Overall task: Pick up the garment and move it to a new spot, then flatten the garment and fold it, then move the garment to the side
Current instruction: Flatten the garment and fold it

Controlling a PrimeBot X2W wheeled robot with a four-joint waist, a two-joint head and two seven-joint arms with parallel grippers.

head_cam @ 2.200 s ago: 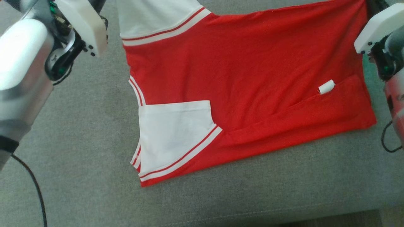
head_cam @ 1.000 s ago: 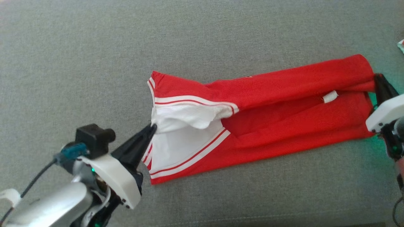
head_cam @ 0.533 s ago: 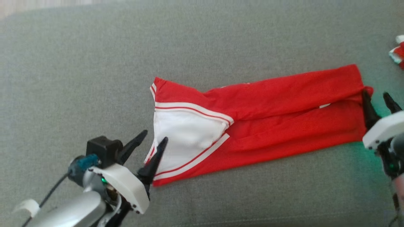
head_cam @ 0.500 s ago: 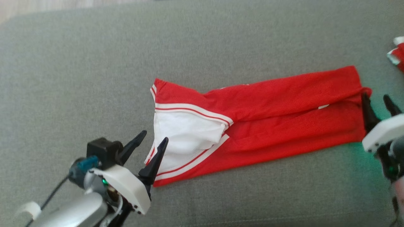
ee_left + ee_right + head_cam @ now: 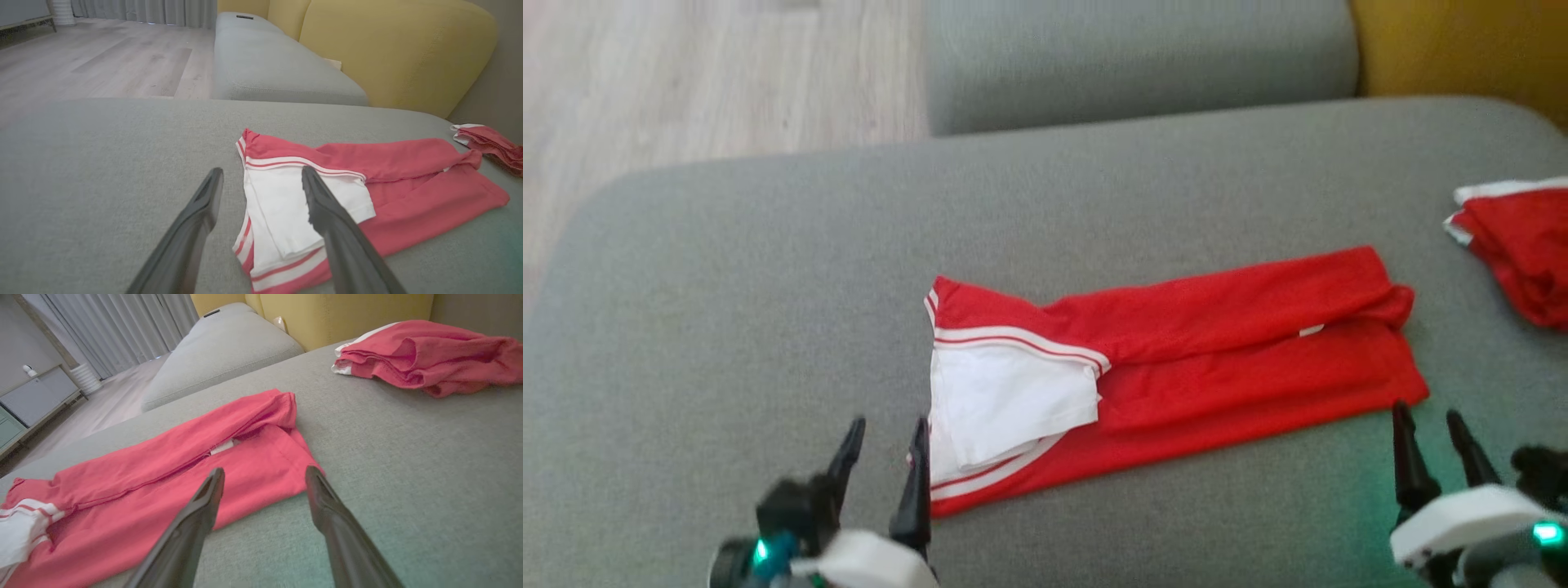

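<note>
Garment [image 5: 1176, 359], red with white sleeves, lies folded lengthwise.

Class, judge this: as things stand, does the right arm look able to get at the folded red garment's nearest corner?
Probably yes: the right gripper is open just short of the garment corner, only bare cushion between.

Grey cushion [image 5: 727, 269] w/ a second grey seat [image 5: 1135, 57] beyond it, yellow backrest [image 5: 392, 53] at far R. Crumpled red cloth [image 5: 425, 355] lies near the cushion's R edge; wood floor [image 5: 686, 82] & curtains [image 5: 122, 326] in bkgd.
</note>
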